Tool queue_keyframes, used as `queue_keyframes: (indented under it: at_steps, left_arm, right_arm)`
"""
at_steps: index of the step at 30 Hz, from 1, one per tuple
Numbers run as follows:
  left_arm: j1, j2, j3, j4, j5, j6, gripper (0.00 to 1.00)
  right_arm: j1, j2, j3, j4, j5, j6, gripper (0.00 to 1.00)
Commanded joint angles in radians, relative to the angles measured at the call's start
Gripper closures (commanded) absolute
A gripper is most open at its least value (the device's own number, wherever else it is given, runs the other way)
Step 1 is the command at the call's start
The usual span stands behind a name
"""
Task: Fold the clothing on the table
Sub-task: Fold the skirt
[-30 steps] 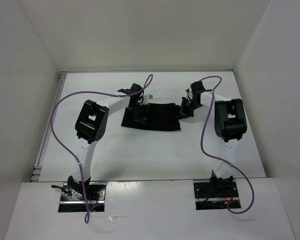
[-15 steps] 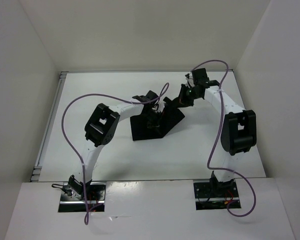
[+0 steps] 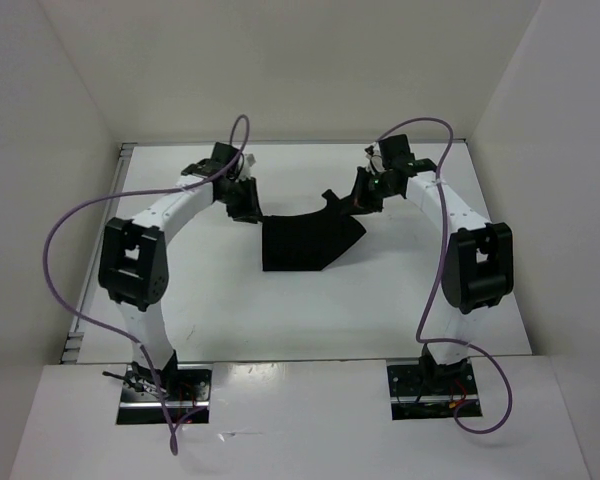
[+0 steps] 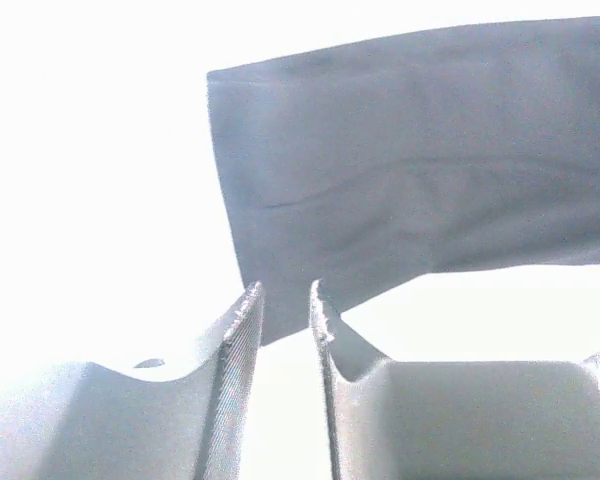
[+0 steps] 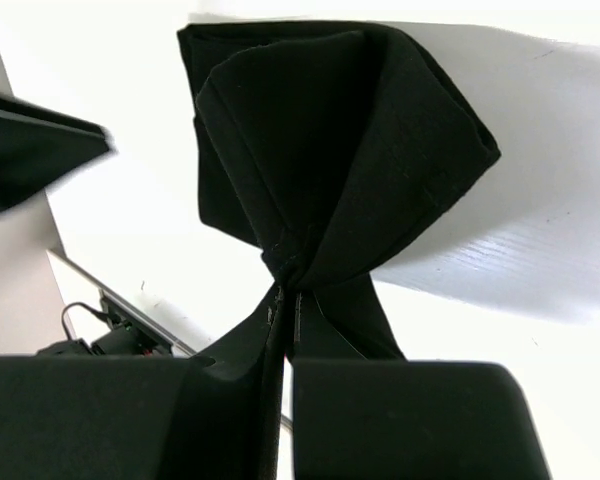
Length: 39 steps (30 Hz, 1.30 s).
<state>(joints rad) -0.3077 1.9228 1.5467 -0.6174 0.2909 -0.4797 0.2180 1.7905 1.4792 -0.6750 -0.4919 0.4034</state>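
clothing (image 3: 305,242): I count one; black, matte, limp, one end gathered into a peak
table (image 3: 280,310): one; white, smooth
left gripper (image 4: 285,292): fingers slightly parted, empty
right gripper (image 5: 283,288): pinching the clothing

Black clothing (image 3: 305,243), one plain piece, matte and limp, without marks. Lies on the white table (image 3: 230,300), a little beyond the middle, toward the far side. Left part spread flat on the surface, with a straight left edge and a square near-left corner. Right part slants from the near edge up toward the far right, lifted off the surface and gathered into a narrow neck. Falls from there in two soft folds, pinched between the closed fingers of the right gripper (image 5: 285,290). Table smooth, flat, rectangular, much larger than the fabric.
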Motion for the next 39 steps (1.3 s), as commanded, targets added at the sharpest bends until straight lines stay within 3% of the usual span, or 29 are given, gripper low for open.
queue_keyframes:
  at_steps: [1,5,12,22,39]
  left_arm:
    - [0.016,-0.042,-0.112,-0.015,-0.127,-0.022,0.70]
    - [0.028,-0.004,-0.184,0.019,-0.118,-0.033,0.80]
    - [0.010,0.067,-0.223,0.109,-0.042,-0.062,0.84]
    - [-0.010,0.094,-0.243,0.174,0.060,-0.105,0.85]
    - [-0.010,0.051,-0.261,0.165,0.060,-0.114,0.85]
  right_arm:
    - [0.012,-0.033,0.044,-0.021,0.007,-0.002,1.00]
    - [0.032,-0.033,0.075,-0.043,0.007,-0.002,1.00]
    - [0.110,0.000,0.124,-0.052,0.007,0.008,1.00]
    - [0.279,0.194,0.222,0.029,0.009,0.069,1.00]
    - [0.376,0.443,0.440,0.057,0.006,0.132,1.00]
